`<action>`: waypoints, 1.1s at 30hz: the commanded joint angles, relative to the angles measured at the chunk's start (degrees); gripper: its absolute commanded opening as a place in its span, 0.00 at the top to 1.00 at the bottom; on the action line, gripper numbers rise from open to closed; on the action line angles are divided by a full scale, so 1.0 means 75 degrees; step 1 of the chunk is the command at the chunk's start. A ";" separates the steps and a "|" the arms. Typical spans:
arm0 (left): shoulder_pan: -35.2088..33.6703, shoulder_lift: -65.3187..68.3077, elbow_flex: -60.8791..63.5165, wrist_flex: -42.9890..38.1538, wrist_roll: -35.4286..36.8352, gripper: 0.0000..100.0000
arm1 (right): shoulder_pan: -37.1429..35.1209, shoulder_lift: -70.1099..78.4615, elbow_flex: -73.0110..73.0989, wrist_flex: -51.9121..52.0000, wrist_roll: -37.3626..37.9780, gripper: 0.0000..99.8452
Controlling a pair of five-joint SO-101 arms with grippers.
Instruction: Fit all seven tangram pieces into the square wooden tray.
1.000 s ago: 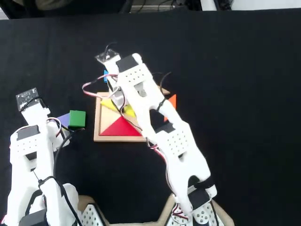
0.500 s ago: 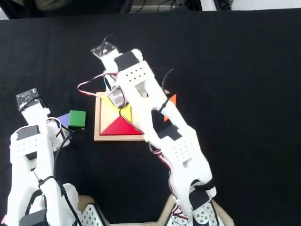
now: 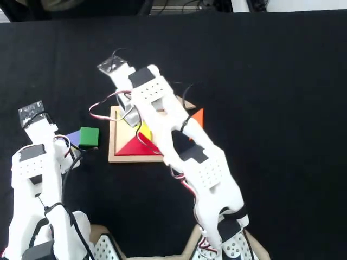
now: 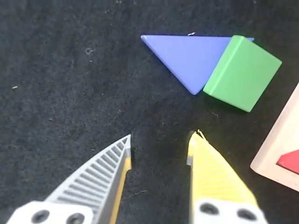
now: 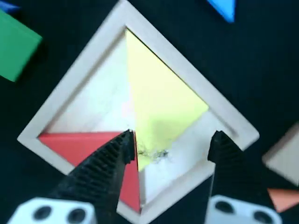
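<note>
At the left of the black table (image 3: 271, 81), the left gripper (image 4: 161, 137) is low over bare cloth, its fingers spread moderately with nothing between them. Just ahead of it lies a blue-violet triangle (image 4: 191, 58), flat on the cloth, with a green square (image 4: 243, 72) touching one of its corners; in the high view the two sit side by side, near the left rim of the square wooden tray (image 3: 112, 135) but apart from it. Two pieces lie inside the tray: a large yellow triangle (image 5: 159, 98) and a large red triangle (image 5: 88, 144), which meet near the tray's middle, and bare wood shows in the rest of the floor. The right arm stretches across the tray from the near side, and the right gripper (image 5: 173, 137) hangs above it, its fingers wide apart and holding nothing, one tip over the spot where yellow and red meet. A small bright blue piece (image 5: 223, 8) lies on the cloth outside the tray, clear of its rim. To the right of the tray, an orange parallelogram (image 3: 198, 116) lies on the cloth close to the tray's right edge.
</note>
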 commanded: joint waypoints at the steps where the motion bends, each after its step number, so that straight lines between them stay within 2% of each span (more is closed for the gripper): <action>1: 0.0111 0.0000 -0.0322 -0.0105 0.0082 0.80 | -0.0246 -0.0252 -0.0076 -0.0352 0.0410 0.74; 20: 0.0111 0.0000 -0.0322 -0.0129 0.0094 0.80 | -0.0117 0.0615 -0.0088 -0.0621 0.1875 0.74; 28: 0.0111 0.0000 -0.0322 -0.0129 0.0105 0.80 | 0.0012 0.1131 -0.0088 -0.0059 0.2966 0.74; 33: 0.0111 0.0000 -0.0322 -0.0129 0.0105 0.80 | 0.0211 0.1131 -0.0088 0.0188 0.3259 0.74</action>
